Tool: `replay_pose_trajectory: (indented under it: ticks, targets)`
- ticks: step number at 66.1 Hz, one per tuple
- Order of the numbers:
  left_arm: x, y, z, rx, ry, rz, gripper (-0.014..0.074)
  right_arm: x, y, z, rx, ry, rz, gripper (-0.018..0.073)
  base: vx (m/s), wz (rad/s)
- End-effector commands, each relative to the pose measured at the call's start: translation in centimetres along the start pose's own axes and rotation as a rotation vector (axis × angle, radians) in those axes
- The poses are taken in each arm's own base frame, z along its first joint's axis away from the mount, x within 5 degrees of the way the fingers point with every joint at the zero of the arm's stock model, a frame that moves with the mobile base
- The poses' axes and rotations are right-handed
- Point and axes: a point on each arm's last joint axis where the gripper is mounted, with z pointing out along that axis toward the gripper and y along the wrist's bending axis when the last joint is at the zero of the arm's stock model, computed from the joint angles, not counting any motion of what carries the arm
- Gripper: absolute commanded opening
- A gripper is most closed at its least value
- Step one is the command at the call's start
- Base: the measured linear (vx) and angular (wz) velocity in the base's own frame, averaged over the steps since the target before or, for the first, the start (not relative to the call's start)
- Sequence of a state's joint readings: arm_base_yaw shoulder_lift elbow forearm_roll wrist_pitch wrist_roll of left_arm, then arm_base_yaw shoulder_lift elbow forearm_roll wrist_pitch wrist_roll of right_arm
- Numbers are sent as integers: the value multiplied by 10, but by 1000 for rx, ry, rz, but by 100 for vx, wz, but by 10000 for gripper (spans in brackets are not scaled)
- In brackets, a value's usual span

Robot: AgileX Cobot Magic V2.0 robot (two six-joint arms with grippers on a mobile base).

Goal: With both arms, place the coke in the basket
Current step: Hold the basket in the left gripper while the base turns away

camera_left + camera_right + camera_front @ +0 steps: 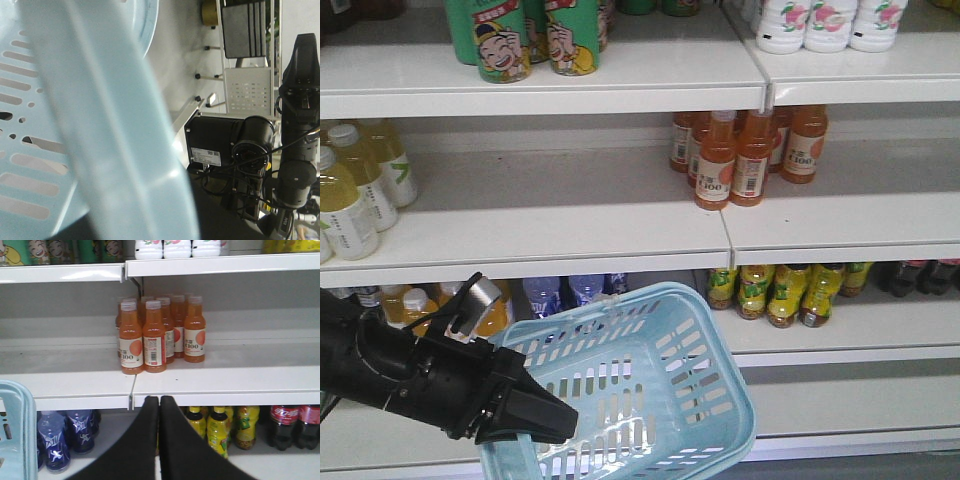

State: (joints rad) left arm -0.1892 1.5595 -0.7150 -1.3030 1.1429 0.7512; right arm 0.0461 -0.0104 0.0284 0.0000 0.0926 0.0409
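Front view: the black left gripper [560, 425] is clamped on the pale blue slotted plastic basket [700, 380], which hangs tilted and empty. Left wrist view: blurred basket (nothing inside) and the right arm. Right wrist view: the black right gripper [160, 407], pinched together and empty, should open and descend toward the small red-labelled dark cola bottle [282, 426], far right on the bottom shelf [260, 461].

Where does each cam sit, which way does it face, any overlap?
Front: faces the shelves; left tool holds the basket, lower left.
Left wrist: against the blurred basket handle, looking sideways at the right arm.
Right wrist: behind the shut right tool, facing orange bottles; coke lower right.
Shared: front and right wrist both show basket, orange bottles.
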Motion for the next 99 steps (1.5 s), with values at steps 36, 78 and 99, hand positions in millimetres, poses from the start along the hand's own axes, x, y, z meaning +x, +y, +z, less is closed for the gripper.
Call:
replay_pose_trajectory:
  ticks: [36, 78, 99]
  targets:
    - [-1, -22, -6, 101, -28, 42, -7, -4, 0, -1, 0, -86, -13, -10, -4, -40]
    - [-1, -22, -6, 101, -28, 42, -7, -4, 0, -1, 1, -85, -13, -10, -6, -50]
    - [-1, -22, -6, 101, -28, 42, -6, -4, 0, -1, 1, -85, -13, -10, -4, -50]
